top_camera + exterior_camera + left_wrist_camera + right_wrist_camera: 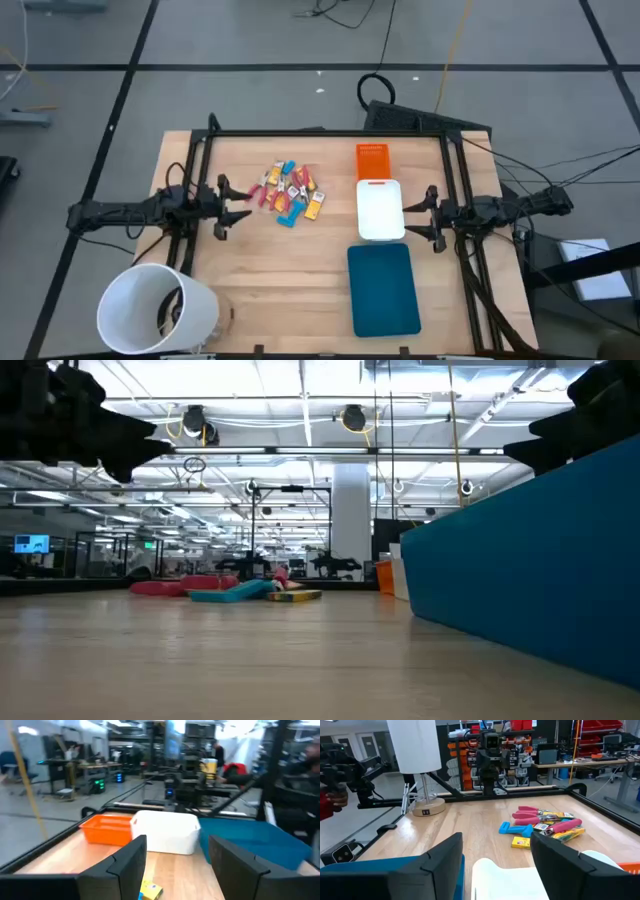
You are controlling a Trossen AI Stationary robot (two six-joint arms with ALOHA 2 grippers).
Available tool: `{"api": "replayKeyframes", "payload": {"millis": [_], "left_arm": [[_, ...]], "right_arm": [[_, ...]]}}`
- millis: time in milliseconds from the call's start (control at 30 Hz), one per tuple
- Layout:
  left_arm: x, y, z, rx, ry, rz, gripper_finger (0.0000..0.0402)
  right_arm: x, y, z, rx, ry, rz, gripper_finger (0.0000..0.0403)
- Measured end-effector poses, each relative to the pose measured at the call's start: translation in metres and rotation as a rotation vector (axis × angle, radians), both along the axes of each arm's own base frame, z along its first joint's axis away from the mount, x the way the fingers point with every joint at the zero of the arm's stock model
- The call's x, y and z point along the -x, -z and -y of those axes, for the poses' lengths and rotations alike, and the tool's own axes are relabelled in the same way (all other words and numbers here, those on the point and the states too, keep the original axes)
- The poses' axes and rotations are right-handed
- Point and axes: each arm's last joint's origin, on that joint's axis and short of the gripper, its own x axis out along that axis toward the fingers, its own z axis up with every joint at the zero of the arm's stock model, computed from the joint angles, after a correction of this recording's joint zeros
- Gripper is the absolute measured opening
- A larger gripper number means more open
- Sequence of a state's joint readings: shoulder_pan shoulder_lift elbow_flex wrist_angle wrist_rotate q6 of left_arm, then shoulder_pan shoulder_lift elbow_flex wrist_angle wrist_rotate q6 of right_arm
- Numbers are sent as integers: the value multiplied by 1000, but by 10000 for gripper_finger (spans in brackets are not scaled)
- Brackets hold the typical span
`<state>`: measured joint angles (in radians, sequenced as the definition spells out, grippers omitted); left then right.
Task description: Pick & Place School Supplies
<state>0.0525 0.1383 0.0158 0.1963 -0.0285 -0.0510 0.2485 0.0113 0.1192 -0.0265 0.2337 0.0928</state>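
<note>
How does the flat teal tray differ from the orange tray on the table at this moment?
The flat teal tray is clearly the larger, while the small orange tray is the smallest of the three. The teal tray lies at the near end of the row, by the table's front edge; the orange tray lies at the far end, with the white tray between them. Both are rectangular, hold nothing visible, and sit right of the pile of school supplies.
</note>
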Motion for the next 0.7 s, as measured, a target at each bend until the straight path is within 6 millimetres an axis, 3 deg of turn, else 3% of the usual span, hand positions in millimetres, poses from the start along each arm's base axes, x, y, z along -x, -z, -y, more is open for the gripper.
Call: {"api": "replayKeyframes", "payload": {"millis": [233,433,700], "left_arm": [[0,4,-11,289,-368,36,218],[-6,13,-16,446,-474,0,218],[-13,30,-25,507,-579,-127,218]], "right_arm": [[0,0,0,0,0,0,226],[0,0,0,0,0,0,226],[0,0,0,0,0,-1,226]]}}
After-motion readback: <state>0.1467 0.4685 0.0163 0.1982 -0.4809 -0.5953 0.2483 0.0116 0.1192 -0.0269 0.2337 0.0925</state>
